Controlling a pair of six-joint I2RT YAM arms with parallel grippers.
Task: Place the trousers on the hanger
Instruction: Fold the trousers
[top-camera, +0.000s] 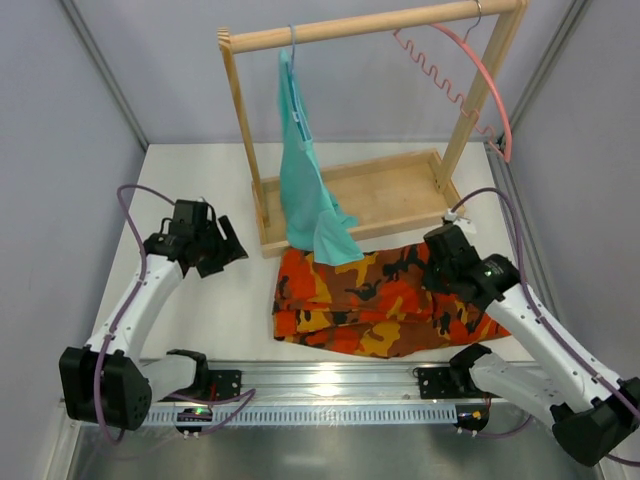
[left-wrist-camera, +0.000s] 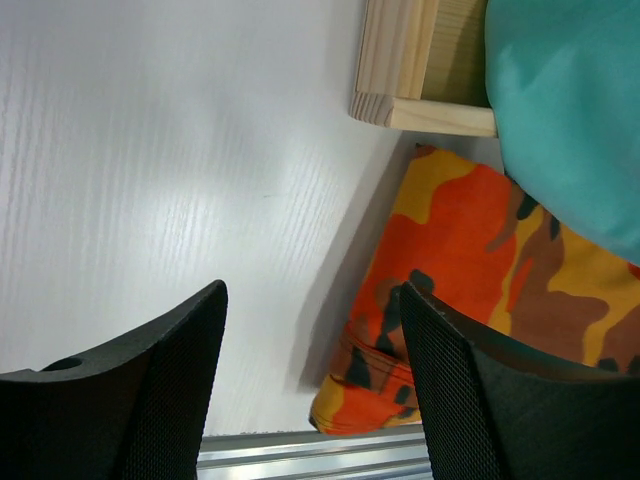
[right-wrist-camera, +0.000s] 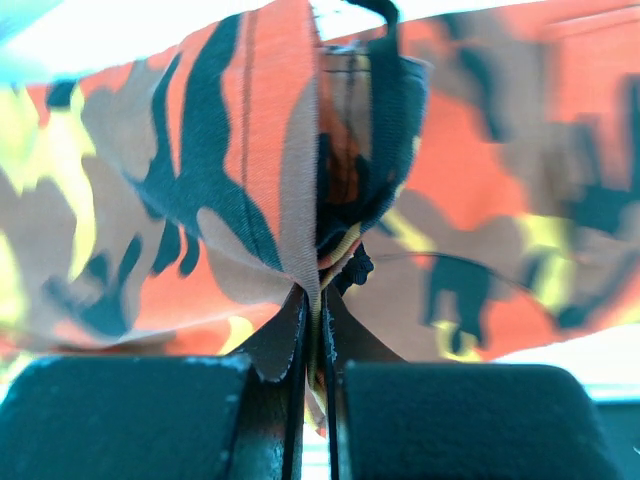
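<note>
trousers (top-camera: 365, 300) lie lengthwise along the rack's (top-camera: 380, 28) front; right gripper (right-wrist-camera: 312, 300), clamped on them, sits below the hanger (top-camera: 481, 63); left gripper (left-wrist-camera: 312, 290) wide, empty.

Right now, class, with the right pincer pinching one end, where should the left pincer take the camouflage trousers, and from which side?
Probably take the trousers by their near left corner, coming from the left over the table: it lies flat, nearest the open left pincer, clear of the teal garment draping the far edge.
</note>
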